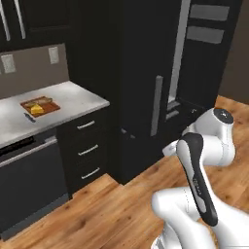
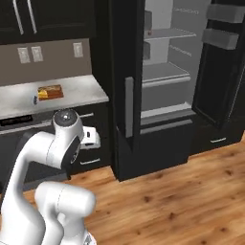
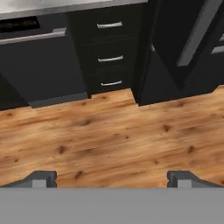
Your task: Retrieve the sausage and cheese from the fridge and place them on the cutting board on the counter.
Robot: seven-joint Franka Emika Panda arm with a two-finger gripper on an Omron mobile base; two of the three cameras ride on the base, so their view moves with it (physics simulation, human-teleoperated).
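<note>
The pincer (image 3: 111, 179) hung spread and empty over the floor; cheese (image 1: 37, 110) apparently sat on the cutting board (image 1: 51, 108) already.

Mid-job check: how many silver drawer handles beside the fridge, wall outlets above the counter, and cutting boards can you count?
drawer handles: 4
wall outlets: 3
cutting board: 1
Total: 8

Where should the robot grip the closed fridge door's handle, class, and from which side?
Grip the long grey handle around its middle, from the front, open claw spanning its narrow width. It is a slim upright bar standing proud of the door.
</note>
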